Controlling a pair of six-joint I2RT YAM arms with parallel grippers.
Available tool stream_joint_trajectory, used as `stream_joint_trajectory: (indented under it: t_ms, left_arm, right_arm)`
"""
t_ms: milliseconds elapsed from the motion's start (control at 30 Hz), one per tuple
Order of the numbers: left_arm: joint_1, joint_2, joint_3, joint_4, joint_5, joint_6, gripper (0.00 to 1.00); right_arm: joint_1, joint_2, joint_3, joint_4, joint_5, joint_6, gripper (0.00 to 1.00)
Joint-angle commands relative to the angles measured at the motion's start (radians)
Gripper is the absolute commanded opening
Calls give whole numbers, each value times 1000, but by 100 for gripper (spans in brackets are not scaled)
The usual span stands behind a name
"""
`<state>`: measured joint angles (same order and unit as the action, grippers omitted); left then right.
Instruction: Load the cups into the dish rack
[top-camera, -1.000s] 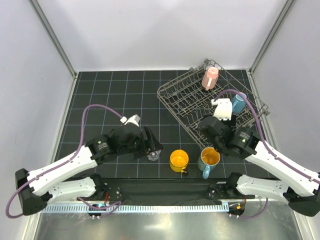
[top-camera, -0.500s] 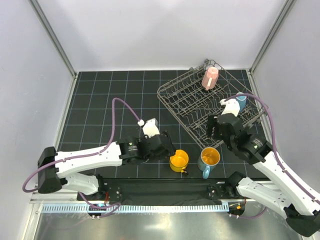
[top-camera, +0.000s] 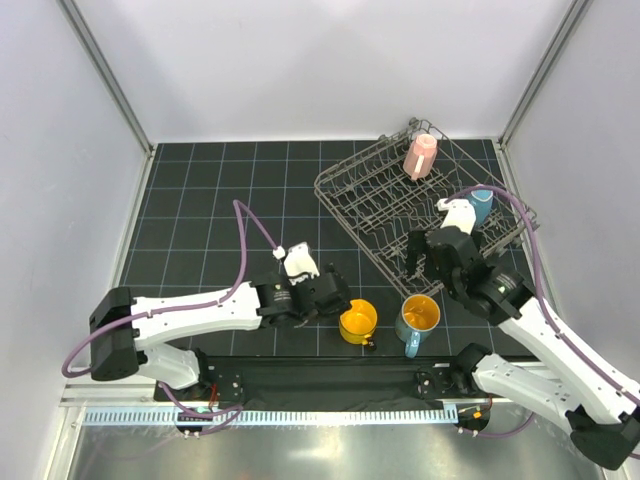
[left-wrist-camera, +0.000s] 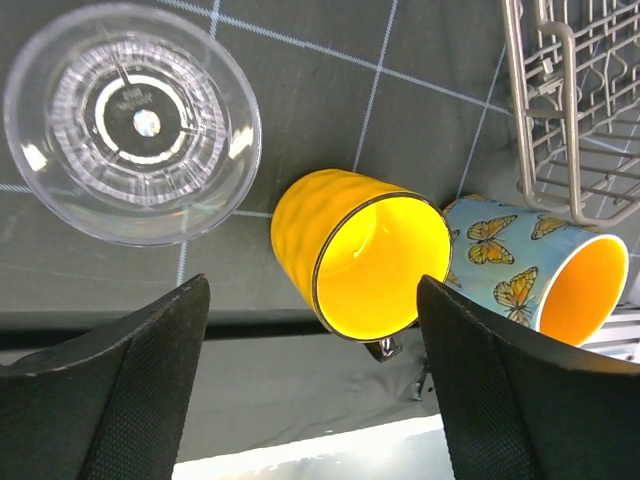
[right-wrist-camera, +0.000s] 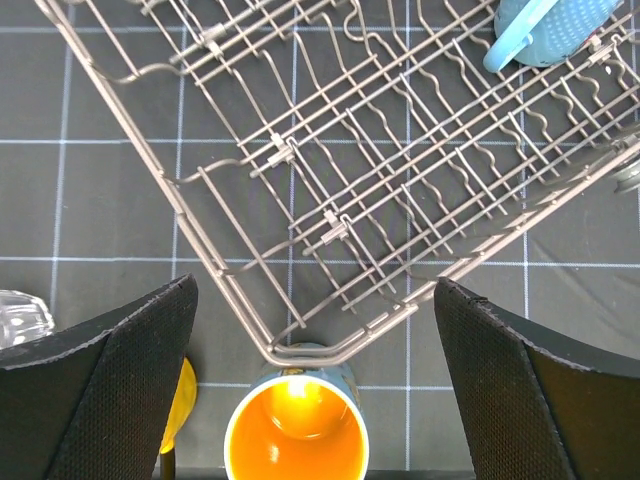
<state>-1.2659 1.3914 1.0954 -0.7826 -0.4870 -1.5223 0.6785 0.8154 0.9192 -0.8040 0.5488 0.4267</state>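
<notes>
The yellow mug (top-camera: 357, 320) and a blue butterfly mug with an orange inside (top-camera: 418, 317) stand side by side near the front edge. My left gripper (top-camera: 332, 300) is open and empty, and in its wrist view (left-wrist-camera: 312, 300) it hangs over the yellow mug (left-wrist-camera: 365, 255). The clear glass tumbler (left-wrist-camera: 135, 120) stands just left of it, hidden under the left arm in the top view. The dish rack (top-camera: 350, 228) holds the pink cup (top-camera: 420, 156) and a blue mug (top-camera: 478, 205). My right gripper (top-camera: 420, 262) is open and empty above the rack's near corner (right-wrist-camera: 330, 225) and the butterfly mug (right-wrist-camera: 297, 440).
Black gridded mat (top-camera: 220, 190) with white walls on three sides. The rack sits at an angle at the back right. A black strip and a metal rail (top-camera: 330, 415) run along the front edge.
My left gripper has swung right, from beside the glass tumbler to over the yellow mug. My right gripper has shifted a little over the rack's near corner. The cups have not moved.
</notes>
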Motion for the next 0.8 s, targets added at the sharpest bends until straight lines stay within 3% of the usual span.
stream_joint_trajectory:
  t_ms: [0,333,767]
  left_arm:
    - [-3,-11,-23,55,-6,-59,80]
    - [-4,141,92,-15,88,-53,79]
    - [-4,216,113,-58,139,-141,73]
  right_arm:
    - [-2,42,61,-14,31,17,100]
    - [-2,47,53,-18,76,11,100]
    - [-2,44,30,38,-59,-74,100]
